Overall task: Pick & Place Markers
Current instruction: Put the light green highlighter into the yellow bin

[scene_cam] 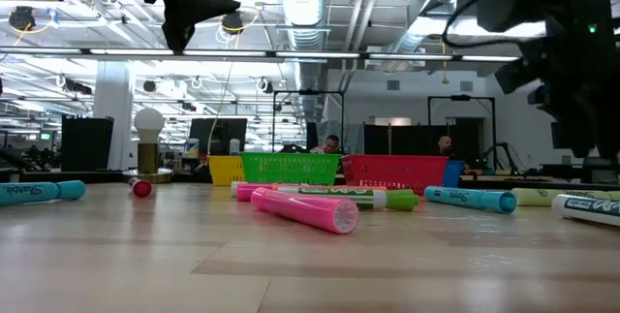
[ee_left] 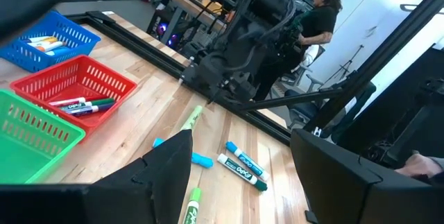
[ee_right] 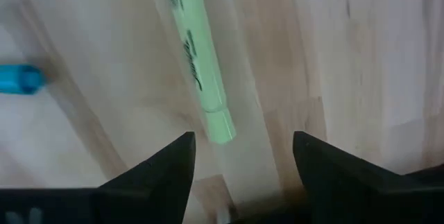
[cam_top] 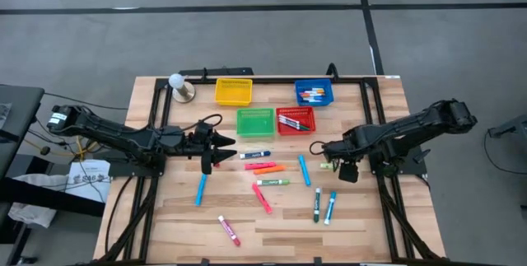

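Note:
Several markers lie flat on the wooden table point(cam_top: 165, 217), among them a blue one point(cam_top: 202, 189), a pink one point(cam_top: 229, 230), an orange one point(cam_top: 269, 170) and a green one point(cam_top: 272, 182). My right gripper point(ee_right: 243, 158) points down, open, just above one end of a yellow-green marker point(ee_right: 194, 57), which also lies flat; that end sits ahead of the gap between the fingers and nothing touches it. In the high view this gripper point(cam_top: 333, 164) is at mid-right. My left gripper point(cam_top: 216, 147) hovers level at mid-left, open, with nothing between its fingers point(ee_left: 166, 168).
Four mesh baskets stand toward the far edge: yellow point(cam_top: 233, 91), blue point(cam_top: 314, 93) with markers in it, green point(cam_top: 255, 122), and red point(cam_top: 295, 119) with markers in it. A white ball on a stand point(cam_top: 179, 85) is at the far left. Black rails point(cam_top: 370, 118) frame the table.

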You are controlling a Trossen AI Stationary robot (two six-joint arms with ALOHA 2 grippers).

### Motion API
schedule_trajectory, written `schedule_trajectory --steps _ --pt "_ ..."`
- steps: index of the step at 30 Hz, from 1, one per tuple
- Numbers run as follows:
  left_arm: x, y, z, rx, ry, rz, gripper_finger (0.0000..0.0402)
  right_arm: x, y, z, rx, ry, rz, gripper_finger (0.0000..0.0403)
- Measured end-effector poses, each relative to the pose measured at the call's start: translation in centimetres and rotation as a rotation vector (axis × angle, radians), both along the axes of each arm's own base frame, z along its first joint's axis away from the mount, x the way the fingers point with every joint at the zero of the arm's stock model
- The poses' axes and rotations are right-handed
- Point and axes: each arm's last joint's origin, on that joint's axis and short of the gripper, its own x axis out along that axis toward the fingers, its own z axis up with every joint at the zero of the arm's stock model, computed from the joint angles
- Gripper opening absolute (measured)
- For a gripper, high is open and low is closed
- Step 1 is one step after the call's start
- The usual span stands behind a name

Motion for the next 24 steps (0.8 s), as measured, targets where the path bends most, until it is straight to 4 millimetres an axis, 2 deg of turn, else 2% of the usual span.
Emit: schedule_trajectory --steps 5,15,24 --pt "0.0 0.0 0.0 0.000 0.000 0.000 0.0243 -0.4 0.0 -1.4 0.012 0.028 0.023 0.0235" --pt "0.0 0.0 0.0 0.000 0.000 0.000 0.0243 -0.1 0.0 -2.5 0.060 -0.050 0.062 0.0235" --pt "0.0 0.0 0.0 0.004 0.000 0.000 0.0243 0.2 -0.8 -3.6 0.072 -0.009 0.005 0.0235"
